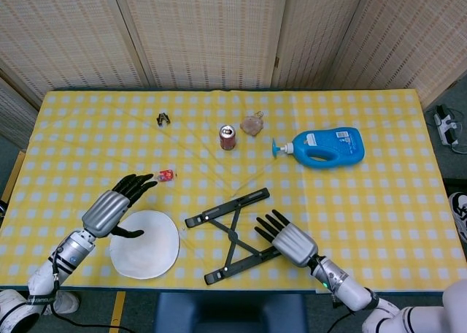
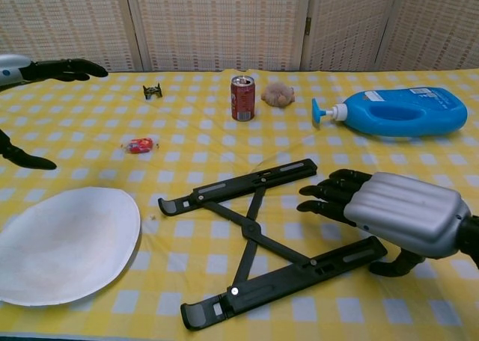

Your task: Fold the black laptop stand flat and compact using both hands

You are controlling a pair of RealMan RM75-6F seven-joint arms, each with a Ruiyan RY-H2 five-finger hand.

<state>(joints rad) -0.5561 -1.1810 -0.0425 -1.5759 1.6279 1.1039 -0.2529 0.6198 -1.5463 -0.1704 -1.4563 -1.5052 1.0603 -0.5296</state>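
Laptop stand (image 2: pixel 263 237): matt black, hard, smooth bars. Right hand (image 2: pixel 389 212): ribbed silver shell, satin sheen; fingers (image 2: pixel 329 194) glossy black. Tablecloth (image 1: pixel 379 194): yellow-white checked cloth, matt. Plate (image 2: pixel 60 245) below left fingertips (image 1: pixel 142 181): white, matt. Detergent bottle (image 2: pixel 404 111): glossy blue plastic.
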